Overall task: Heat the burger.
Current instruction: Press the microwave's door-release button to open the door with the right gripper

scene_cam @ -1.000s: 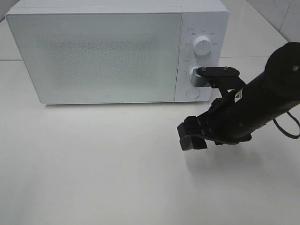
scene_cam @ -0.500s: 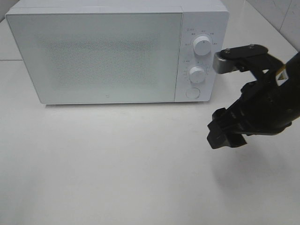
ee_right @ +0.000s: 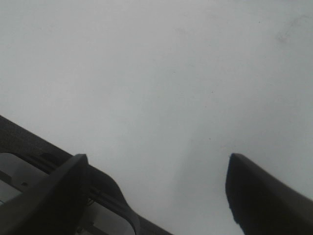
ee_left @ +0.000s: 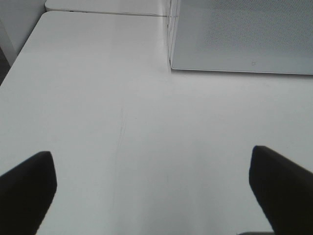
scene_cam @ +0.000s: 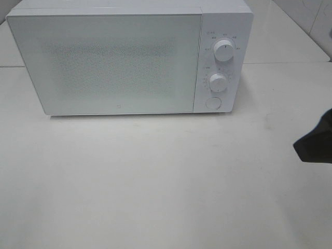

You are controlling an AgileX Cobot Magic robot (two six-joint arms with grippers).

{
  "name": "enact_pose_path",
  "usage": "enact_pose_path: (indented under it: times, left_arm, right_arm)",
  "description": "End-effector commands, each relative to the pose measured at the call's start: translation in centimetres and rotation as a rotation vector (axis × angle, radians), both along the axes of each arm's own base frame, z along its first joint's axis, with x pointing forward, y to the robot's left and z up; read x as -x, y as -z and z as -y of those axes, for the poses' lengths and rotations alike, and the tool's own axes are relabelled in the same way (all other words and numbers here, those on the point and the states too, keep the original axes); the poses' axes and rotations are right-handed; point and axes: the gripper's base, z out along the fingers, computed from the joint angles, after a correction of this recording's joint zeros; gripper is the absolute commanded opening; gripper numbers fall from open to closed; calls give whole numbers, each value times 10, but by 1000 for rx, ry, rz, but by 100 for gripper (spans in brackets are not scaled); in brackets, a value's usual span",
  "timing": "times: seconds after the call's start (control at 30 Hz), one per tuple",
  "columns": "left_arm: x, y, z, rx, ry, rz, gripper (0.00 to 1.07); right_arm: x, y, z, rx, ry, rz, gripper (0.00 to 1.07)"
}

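The burger is out of view in every frame. The white microwave (scene_cam: 119,62) stands at the back of the table with its door shut; its lower front corner also shows in the left wrist view (ee_left: 244,34). My left gripper (ee_left: 154,196) is open over bare table, nothing between its fingers (ee_left: 24,191). My right gripper (ee_right: 156,196) is open too, empty, above bare white tabletop. In the exterior high view only a dark piece of the right arm (scene_cam: 315,142) shows at the right edge.
The microwave's panel carries an upper knob (scene_cam: 223,50), a lower knob (scene_cam: 218,82) and a round button (scene_cam: 212,102). White tabletop (scene_cam: 155,181) stretches in front. A dark band (ee_right: 29,142) crosses one corner of the right wrist view.
My right arm has pulled back to the right, away from the microwave's lower knob, and is nearly out of the exterior high view. The microwave has not moved.
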Motion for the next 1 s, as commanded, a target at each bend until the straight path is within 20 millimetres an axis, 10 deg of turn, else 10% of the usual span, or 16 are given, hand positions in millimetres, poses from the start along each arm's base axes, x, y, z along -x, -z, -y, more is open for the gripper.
enact_pose_path:
  times: [0.03,1.0]
  left_arm:
    - [1,0,1,8,4,26,100]
    - [1,0,1,8,4,26,100]
  right_arm:
    - [21,2,12,8,2,2,75]
    - [135,16,73,-107,280,431,75]
